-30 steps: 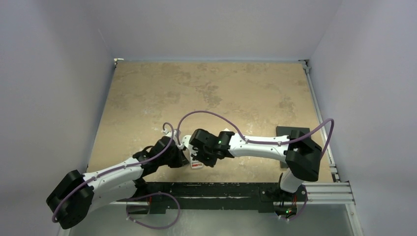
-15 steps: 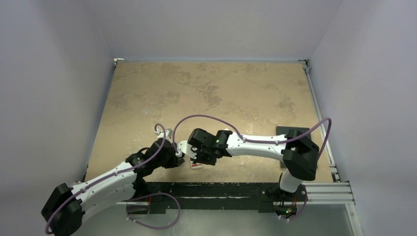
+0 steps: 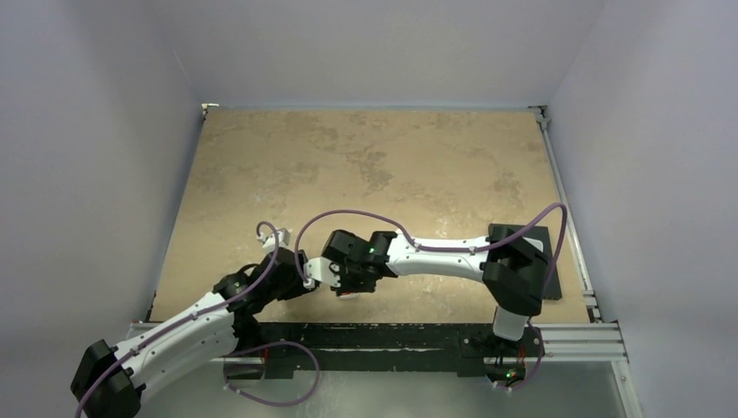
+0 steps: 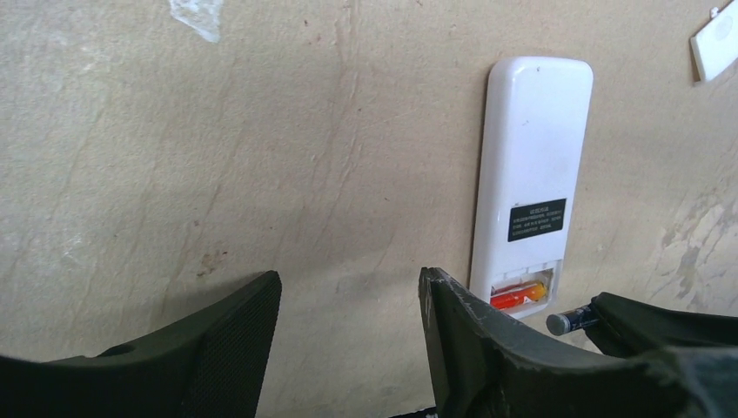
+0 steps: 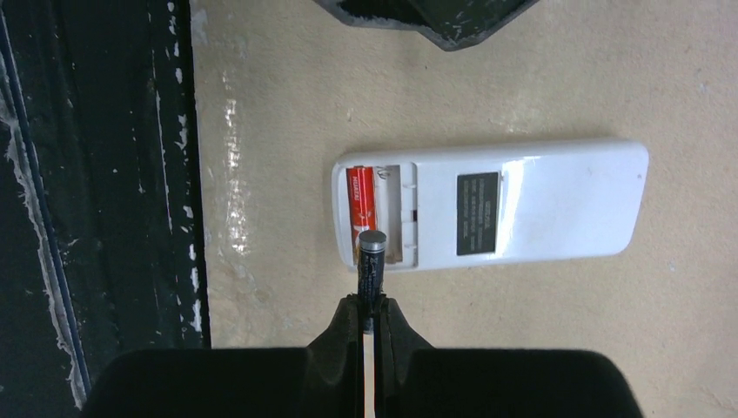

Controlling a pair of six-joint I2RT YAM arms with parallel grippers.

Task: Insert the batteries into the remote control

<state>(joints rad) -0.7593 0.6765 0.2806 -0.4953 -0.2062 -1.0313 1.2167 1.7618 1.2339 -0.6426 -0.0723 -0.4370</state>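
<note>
1. Here, the remote control lies face down on the table, close to its near edge, with the battery bay uncovered.
2. One red battery sits in the bay.
3. The right hand is clenched on a second battery, its tip over the empty slot.
4. The left hand hangs spread open beside the remote, grasping nothing.

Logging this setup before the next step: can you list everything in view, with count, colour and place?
table: one, tan, under everything.
remote control: one, white back up, on the table, battery bay open.
loaded battery: one, red, lying in the bay.
held battery: one, looks dark with a grey end, its end at the bay's edge.
small white piece: one, white, on the table apart from the remote control.
left gripper: one, black, open and empty, beside the remote control.
right gripper: one, black, shut on the held battery.
</note>
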